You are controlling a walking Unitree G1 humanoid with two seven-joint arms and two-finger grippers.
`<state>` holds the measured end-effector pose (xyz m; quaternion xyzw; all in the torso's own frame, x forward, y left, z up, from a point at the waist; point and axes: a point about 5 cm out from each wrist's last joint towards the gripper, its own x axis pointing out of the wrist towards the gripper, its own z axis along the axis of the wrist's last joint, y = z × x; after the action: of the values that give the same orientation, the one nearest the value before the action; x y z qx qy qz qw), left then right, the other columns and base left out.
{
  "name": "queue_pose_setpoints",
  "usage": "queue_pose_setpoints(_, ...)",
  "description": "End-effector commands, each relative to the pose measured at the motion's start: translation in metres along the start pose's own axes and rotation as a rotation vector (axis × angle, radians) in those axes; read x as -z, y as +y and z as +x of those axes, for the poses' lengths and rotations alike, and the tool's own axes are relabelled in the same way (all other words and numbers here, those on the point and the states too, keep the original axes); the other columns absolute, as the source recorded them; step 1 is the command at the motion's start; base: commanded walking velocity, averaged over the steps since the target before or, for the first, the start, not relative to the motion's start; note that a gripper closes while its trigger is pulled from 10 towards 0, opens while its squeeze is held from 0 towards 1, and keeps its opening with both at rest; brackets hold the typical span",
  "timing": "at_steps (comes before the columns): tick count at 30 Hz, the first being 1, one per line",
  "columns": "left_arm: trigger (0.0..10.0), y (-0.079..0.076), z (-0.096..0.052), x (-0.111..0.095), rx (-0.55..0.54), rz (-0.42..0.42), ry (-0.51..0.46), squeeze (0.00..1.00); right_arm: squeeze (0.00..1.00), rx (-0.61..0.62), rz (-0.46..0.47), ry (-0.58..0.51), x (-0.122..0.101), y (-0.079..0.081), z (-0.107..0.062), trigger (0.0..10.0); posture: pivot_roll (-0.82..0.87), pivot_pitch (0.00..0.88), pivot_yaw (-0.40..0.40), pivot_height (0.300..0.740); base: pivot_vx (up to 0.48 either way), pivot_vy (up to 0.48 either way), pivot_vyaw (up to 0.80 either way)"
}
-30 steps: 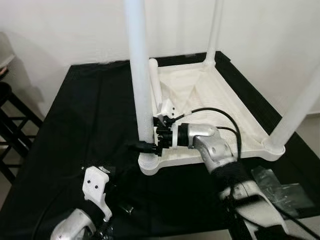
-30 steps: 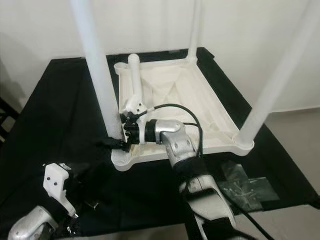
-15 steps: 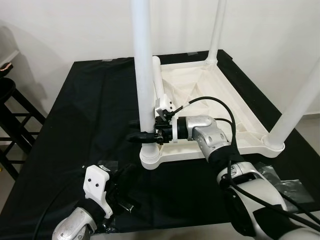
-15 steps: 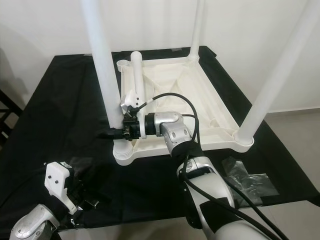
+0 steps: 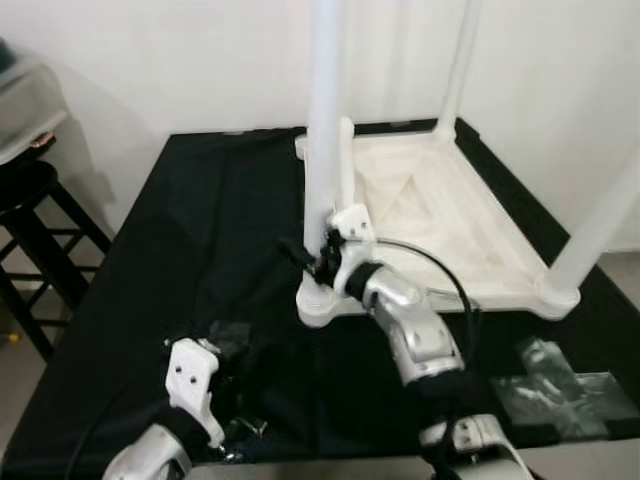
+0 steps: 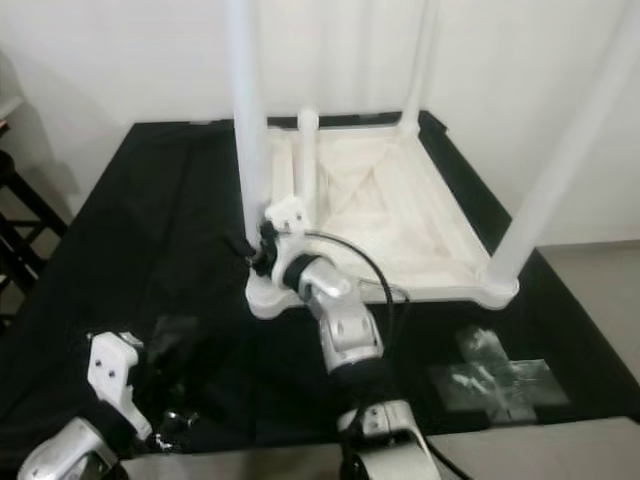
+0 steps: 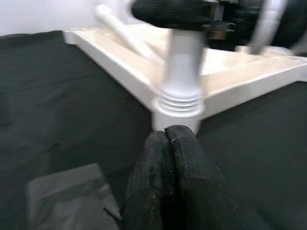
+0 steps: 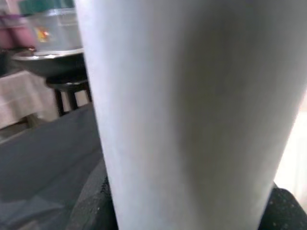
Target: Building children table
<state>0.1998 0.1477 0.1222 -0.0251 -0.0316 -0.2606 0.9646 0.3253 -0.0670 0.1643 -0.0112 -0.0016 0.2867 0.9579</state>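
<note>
Stool (image 5: 30,215): dark, standing on the floor just beside the left edge of the counter; not involved.
Counter (image 5: 200,240): draped in black cloth, carrying the whole assembly.
Left pincer (image 7: 166,136): held low near the front edge of the counter, fingers pressed together on nothing, pointed at the near-left corner socket.
Table top (image 5: 450,215): white plastic, lying upside down on the counter; three legs stand upright in their corners and a fourth leg (image 6: 308,160) lies loose inside the tray.
Near-left leg (image 5: 324,130): upright in its threaded socket, which shows thread rings at the base in the left wrist view.
Right pincer (image 5: 312,260): fingers pinching the near-left leg low down, just above the socket.
Risk, cross-threading: judged likely if the leg is turned while tilted; the joint would jam.
Risk, shifting: a sideways push could slide the top on the cloth.
Risk, slip: smooth plastic may turn within the grip.
Plastic bags (image 5: 560,385): clear, crumpled, on the counter at right.
Writing: none legible.
</note>
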Motion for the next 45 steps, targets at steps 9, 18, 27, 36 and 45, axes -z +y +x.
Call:
queue_pose_setpoints(9,10.0,0.003,0.001,0.003,-0.012,0.002,0.006,0.0,1.0,-0.129,0.052,0.138,0.031,0.009,0.005,10.0,0.02,0.086,0.023,0.74,0.0,0.0,0.0)
queue_pose_setpoints(18,10.0,0.003,0.005,0.004,-0.004,-0.001,0.008,0.0,1.0,-0.631,0.073,-0.035,-0.013,0.02,0.025,10.0,0.03,0.064,0.02,0.74,0.0,0.0,0.0)
queue_pose_setpoints(27,10.0,0.003,0.005,0.005,-0.009,0.005,0.009,0.0,0.0,-0.987,-0.006,0.06,-0.021,0.015,0.026,10.0,0.04,0.06,0.019,0.74,0.0,0.0,0.0)
queue_pose_setpoints(36,10.0,0.002,0.005,0.005,-0.007,0.003,0.008,0.0,0.0,-0.995,0.04,0.075,-0.017,0.009,0.03,0.0,0.04,0.07,0.018,0.74,0.0,0.0,0.0)
queue_pose_setpoints(45,10.0,0.002,0.004,0.003,-0.007,0.001,0.005,0.0,0.0,-0.718,0.087,0.134,0.008,-0.01,0.023,0.0,0.04,0.087,0.008,0.74,0.0,0.0,0.0)
